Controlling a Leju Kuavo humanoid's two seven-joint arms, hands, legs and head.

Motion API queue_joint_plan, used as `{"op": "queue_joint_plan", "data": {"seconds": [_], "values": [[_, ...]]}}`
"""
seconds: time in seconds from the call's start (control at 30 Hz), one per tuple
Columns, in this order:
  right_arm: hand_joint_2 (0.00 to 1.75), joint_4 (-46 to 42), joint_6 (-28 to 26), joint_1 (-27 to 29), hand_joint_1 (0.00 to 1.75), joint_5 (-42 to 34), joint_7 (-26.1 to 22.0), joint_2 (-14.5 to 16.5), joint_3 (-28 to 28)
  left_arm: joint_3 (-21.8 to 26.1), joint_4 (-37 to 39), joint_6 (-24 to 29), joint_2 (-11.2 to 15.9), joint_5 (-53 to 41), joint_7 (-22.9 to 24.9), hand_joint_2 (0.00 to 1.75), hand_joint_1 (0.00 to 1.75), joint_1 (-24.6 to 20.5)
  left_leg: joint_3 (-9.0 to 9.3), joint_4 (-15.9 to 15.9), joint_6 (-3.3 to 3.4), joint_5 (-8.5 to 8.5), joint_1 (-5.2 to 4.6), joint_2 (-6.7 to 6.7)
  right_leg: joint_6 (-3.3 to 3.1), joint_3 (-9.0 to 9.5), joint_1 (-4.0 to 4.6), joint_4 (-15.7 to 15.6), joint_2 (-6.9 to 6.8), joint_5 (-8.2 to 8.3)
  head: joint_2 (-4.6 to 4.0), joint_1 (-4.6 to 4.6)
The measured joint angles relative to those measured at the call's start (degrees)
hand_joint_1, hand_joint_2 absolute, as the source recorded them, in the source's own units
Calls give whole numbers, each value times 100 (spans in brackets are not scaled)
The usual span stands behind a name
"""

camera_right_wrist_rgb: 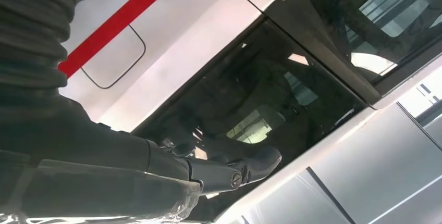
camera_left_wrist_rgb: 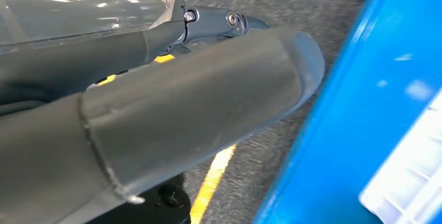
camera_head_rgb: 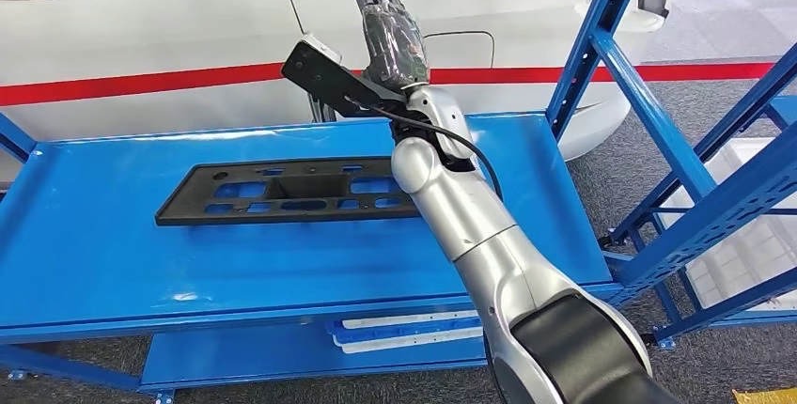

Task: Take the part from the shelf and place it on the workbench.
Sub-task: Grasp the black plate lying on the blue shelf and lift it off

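The silver right arm [camera_head_rgb: 489, 244] rises from the near right corner of the head view and crosses the near right part of the blue metal workbench top [camera_head_rgb: 113, 244], hiding a stretch of it. Below the bench's near edge, on a lower blue shelf [camera_head_rgb: 235, 357], lie flat white slotted trays [camera_head_rgb: 404, 329]. On the top surface, about midway between near and far edges and a little left of centre, lies the long flat black plastic part with rectangular cut-outs [camera_head_rgb: 282, 193]; it rests flat, its long side parallel to the near edge, and its right end runs behind the arm. Past the far edge, the right hand [camera_head_rgb: 390, 33] is raised high above the surface, fingers straight, close together and pointing upward, holding nothing; a black wrist camera bracket [camera_head_rgb: 324, 75] juts to its left. In the right wrist view the dark fingers [camera_right_wrist_rgb: 229, 169] stretch toward the tinted window [camera_right_wrist_rgb: 271, 94] of a white car behind a red barrier belt, which stands beyond the bench. To the right stand blue shelf uprights [camera_head_rgb: 611, 56]. In the left wrist view the left hand [camera_left_wrist_rgb: 172, 99] hangs beside a blue panel [camera_left_wrist_rgb: 365, 120] over grey floor with a yellow line [camera_left_wrist_rgb: 213, 179]; its thick grey thumb lies straight, but whether the fingers are spread I cannot tell
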Motion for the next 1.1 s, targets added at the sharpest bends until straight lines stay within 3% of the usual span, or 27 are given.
{"op": "queue_joint_plan", "data": {"seconds": [0.07,0.1,0.17,0.3,0.33,0.4,0.57,0.8,1.1], "values": [[175,4,18,-9,0,-45,-2,-1,19,30,21,100,32,-68,470,0,0,53,206,-574,88,253,-38,4,42,47,24,1,5,-66,1,-3],[175,6,33,-8,0,-78,-3,-1,32,35,36,214,41,-122,835,0,0,69,246,-656,122,260,-55,3,64,46,39,10,5,-90,1,-4],[175,5,77,-4,0,-173,-6,0,75,34,85,558,48,-279,1899,0,0,95,281,-681,130,300,-70,-3,102,40,68,28,0,-120,2,-9],[175,-51,172,37,0,-349,8,1,283,-89,192,1000,33,-916,4644,0,0,125,276,-690,133,294,-98,-13,116,50,74,-7,-8,-137,1,-1],[175,-77,197,52,0,-363,10,1,339,-146,211,989,21,-1062,5175,0,0,130,276,-691,142,282,-100,-13,120,50,74,-20,-9,-143,1,0],[175,-126,230,84,0,-371,13,1,416,-240,233,883,-13,-1238,5781,0,0,142,276,-693,147,269,-100,-13,131,51,74,-32,-10,-155,1,2],[175,-285,337,259,0,-355,-8,1,628,-553,274,493,-154,-1533,6456,0,0,160,280,-693,157,255,-106,-25,141,26,59,-37,-14,-164,1,2],[175,-506,427,591,0,-61,-242,1,1022,-726,279,521,-237,-1571,6547,0,0,164,292,-690,166,263,-109,-27,149,72,43,-35,-20,-156,1,-1],[175,-803,475,1803,0,425,-624,-14,2622,-736,279,674,-284,-1722,6483,0,0,164,298,-692,150,250,-86,-24,136,70,48,-35,-19,-168,0,-3]]}}
